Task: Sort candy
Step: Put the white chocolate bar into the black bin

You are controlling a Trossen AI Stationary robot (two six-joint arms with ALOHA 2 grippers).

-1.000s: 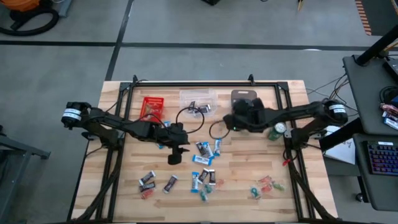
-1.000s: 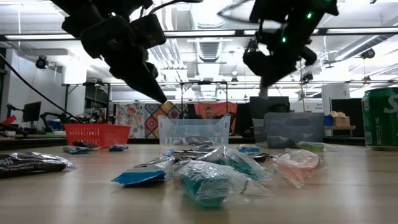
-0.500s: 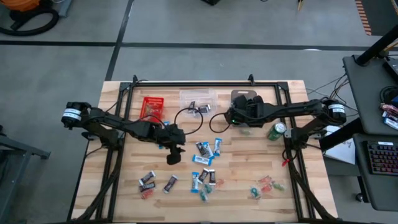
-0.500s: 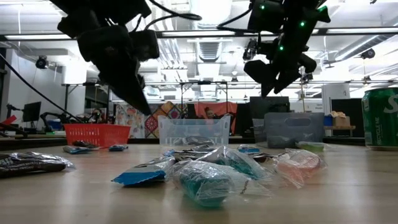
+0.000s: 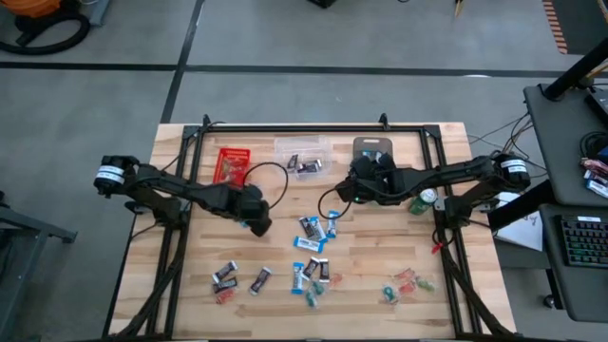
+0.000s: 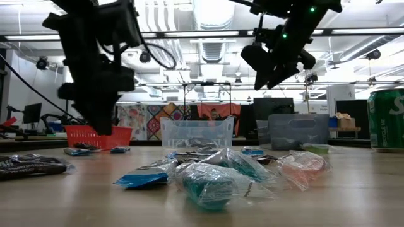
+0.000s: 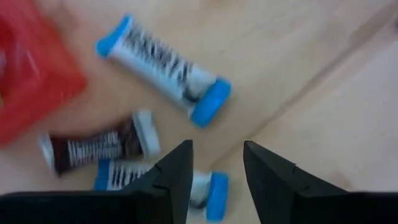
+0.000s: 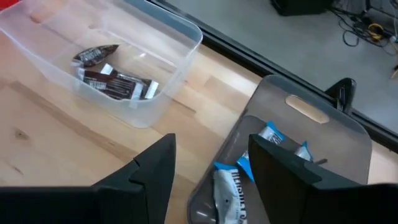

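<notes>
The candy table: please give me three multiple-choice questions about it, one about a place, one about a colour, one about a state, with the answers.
1. Where does the clear bin stand?
A. between the red bin and the grey bin
B. at the table's near edge
C. on the floor

2. What colour are the ends of the striped candy lying alone in the left wrist view?
A. green
B. blue
C. yellow

3. In what state is the right claw?
A. shut on a candy
B. open and holding nothing
C. out of view

Answers:
1 A, the high view shows the three bins in a row at the far side.
2 B, both ends of the wrapper are blue.
3 B, its fingers stand apart over the grey bin, with nothing between them.
</notes>
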